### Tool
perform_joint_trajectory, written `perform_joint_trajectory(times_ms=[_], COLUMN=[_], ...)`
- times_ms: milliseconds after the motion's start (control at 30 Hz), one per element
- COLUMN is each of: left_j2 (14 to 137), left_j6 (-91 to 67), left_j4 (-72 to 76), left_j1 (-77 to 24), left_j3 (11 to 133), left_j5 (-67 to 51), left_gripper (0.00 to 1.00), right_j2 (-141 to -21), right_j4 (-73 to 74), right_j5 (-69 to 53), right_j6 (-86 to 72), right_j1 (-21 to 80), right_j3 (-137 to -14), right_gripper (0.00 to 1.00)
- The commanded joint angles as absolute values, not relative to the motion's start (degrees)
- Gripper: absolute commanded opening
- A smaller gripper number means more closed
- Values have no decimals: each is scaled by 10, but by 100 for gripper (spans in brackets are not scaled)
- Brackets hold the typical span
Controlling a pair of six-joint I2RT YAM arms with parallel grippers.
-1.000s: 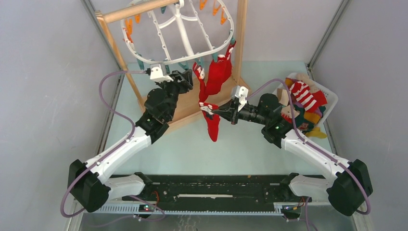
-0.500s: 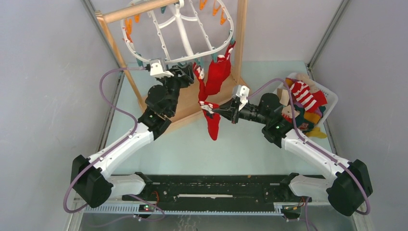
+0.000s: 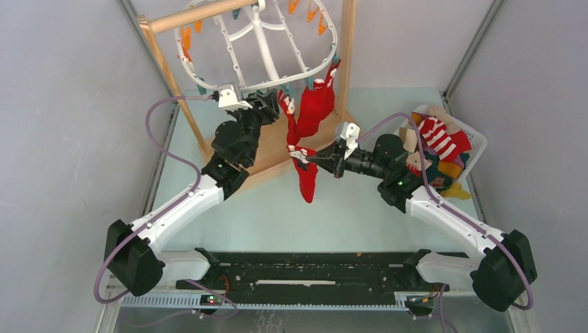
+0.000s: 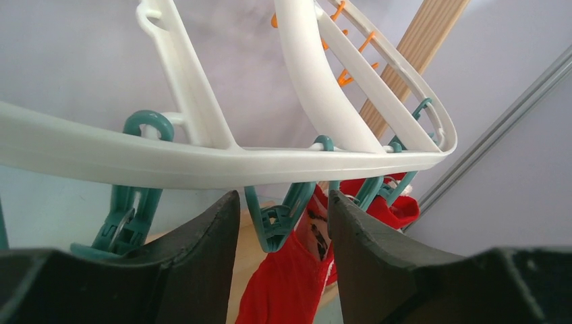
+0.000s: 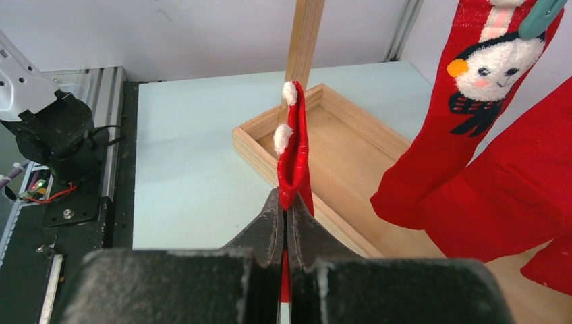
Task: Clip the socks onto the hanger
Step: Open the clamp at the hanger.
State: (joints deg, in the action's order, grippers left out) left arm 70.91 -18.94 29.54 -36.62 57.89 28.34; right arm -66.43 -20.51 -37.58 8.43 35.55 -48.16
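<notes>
Two tools: right tool (image 5: 287, 206) pinches red sock (image 5: 295, 148); left tool (image 4: 283, 201) gapes below hanger (image 4: 202, 162).

Left arm (image 3: 180, 208) stretched toward 1 o'clock, wrist raised high. Left gripper (image 3: 269, 104), fingers (image 4: 202, 256) spread apart. Right arm (image 3: 444, 215) reaches toward 10 o'clock, forearm level. Right gripper (image 3: 305, 158) fingers pinched tight on sock (image 3: 307, 182).

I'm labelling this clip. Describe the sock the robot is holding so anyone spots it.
Below the white hanger, red socks hang clipped. Further down, one more red sock dangles from the right pincer alone: unclipped, with white tufts.
</notes>
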Motion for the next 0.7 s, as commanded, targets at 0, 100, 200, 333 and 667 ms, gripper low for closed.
perform_joint_trajectory(times_ms=[0,100,200,333,667], left_j2=[711,712,710,705,689], left_j6=[-170,-175,-183,-197,-235], left_j4=[324,323,316,307,243], left_j1=[-369,-369,-369,-369,-369], left_j3=[627,630,634,637,656], left_j5=[295,292,293,295,300], left_gripper=[53,45,38,27,17], right_j2=[-663,-663,-663,-664,-716], right_j4=[-228,-226,-224,-226,-235], right_j5=[-378,-377,-375,-371,-280], right_j6=[76,76,78,81,84], right_j1=[351,350,349,349,384], right_j3=[-504,-504,-504,-504,-567], right_gripper=[0,0,0,0,0])
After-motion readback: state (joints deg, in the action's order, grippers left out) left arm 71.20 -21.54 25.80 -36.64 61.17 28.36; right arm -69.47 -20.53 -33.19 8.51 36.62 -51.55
